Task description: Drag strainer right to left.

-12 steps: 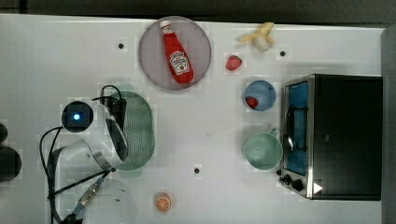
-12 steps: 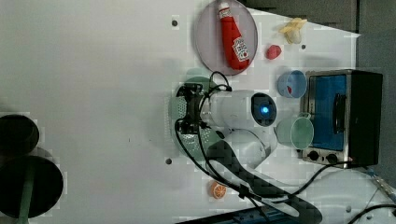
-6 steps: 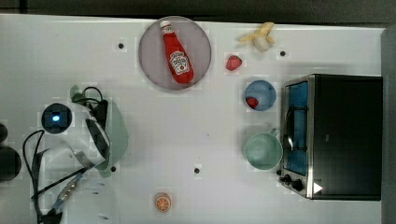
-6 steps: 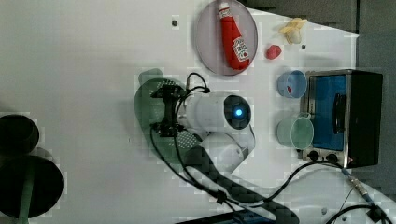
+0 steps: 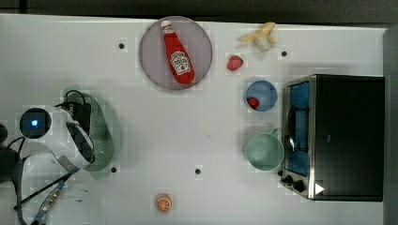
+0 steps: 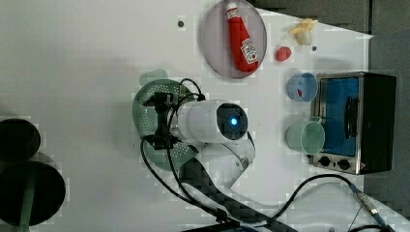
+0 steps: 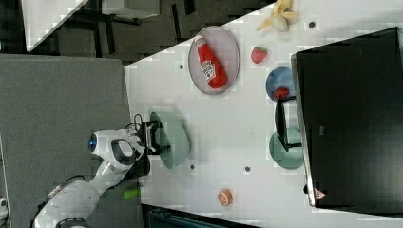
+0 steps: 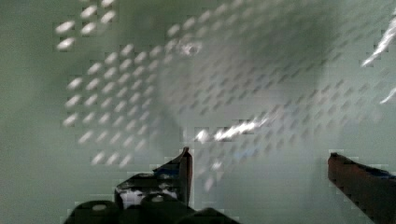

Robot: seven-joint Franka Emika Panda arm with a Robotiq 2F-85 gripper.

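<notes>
Table: white top (image 5: 141, 140) with small dark bolt holes (image 5: 197, 171), evenly lit and lightly glossy.
Beyond the table: a dark strip (image 5: 187, 5) runs along the top view's upper edge.
Floor: grey carpet (image 7: 62, 95) at the right view's left.
Furniture: black frame legs (image 7: 142, 19) stand beside another white surface (image 7: 47, 14).

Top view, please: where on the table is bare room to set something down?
Bare: the middle, between the strainer and mint cup, and the far-left corner beside the ketchup plate. Crowded: around the toaster oven, blue bowl and strawberry.
</notes>
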